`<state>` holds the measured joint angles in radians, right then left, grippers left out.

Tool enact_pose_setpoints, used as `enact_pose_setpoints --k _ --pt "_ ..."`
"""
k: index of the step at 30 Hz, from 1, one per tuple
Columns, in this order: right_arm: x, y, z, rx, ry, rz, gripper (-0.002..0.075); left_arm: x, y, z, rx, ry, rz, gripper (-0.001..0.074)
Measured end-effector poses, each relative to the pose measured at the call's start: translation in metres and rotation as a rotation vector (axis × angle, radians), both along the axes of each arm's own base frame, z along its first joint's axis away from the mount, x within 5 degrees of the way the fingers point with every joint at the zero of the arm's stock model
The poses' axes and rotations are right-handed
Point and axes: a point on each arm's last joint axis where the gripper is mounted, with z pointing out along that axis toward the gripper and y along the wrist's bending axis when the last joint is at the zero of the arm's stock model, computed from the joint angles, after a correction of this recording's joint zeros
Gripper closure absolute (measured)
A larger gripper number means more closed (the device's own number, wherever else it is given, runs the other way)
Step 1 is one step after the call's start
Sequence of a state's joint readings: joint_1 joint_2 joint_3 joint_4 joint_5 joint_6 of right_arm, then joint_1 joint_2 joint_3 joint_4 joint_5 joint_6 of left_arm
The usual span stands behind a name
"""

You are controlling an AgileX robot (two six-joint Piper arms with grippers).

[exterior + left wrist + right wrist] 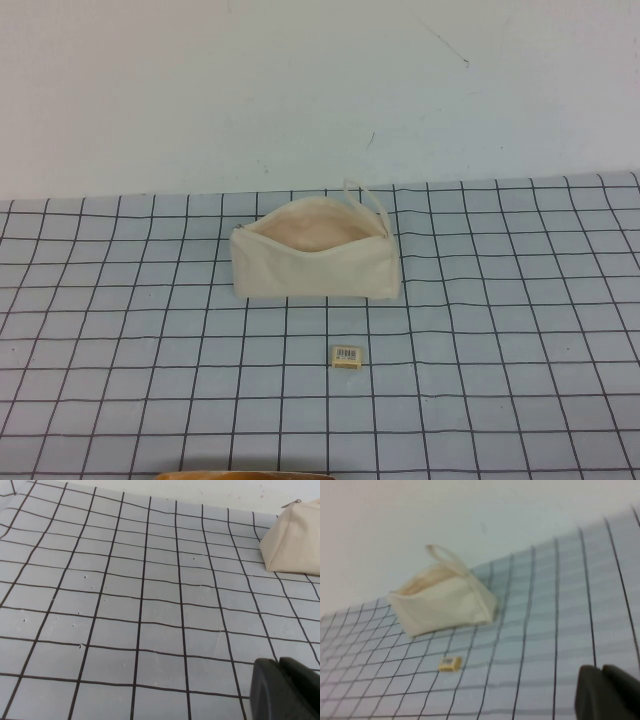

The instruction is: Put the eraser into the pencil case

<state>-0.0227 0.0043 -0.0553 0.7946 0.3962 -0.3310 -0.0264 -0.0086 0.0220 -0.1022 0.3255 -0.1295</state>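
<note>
The cream-white pencil case [315,262] lies open on the grid mat at mid-table, pinkish lining showing, loop strap at its far right end. The tiny pale-yellow eraser [346,356] with a barcode label lies on the mat about one square nearer than the case, apart from it. Both show in the right wrist view: the case [445,604] and the eraser [449,664]. One end of the case shows in the left wrist view [295,545]. My left gripper [280,667] and right gripper [601,672] are shut and empty, both out of the high view, away from the eraser.
The grey-blue grid mat [500,330] covers the table up to a white wall behind. A brown curved edge [245,475] shows at the near rim of the high view.
</note>
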Motion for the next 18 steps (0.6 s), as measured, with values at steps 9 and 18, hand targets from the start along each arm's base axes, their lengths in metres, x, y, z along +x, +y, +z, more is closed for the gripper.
enact_pose_setpoints --k 9,18 --pt "0.010 0.001 0.115 -0.645 0.060 0.248 0.0727 0.000 0.000 0.000 0.000 0.000 0.000 0.0738" --pt "0.087 0.001 0.161 -0.877 0.320 0.603 0.0727 0.000 0.000 0.000 0.000 0.000 0.000 0.0738"
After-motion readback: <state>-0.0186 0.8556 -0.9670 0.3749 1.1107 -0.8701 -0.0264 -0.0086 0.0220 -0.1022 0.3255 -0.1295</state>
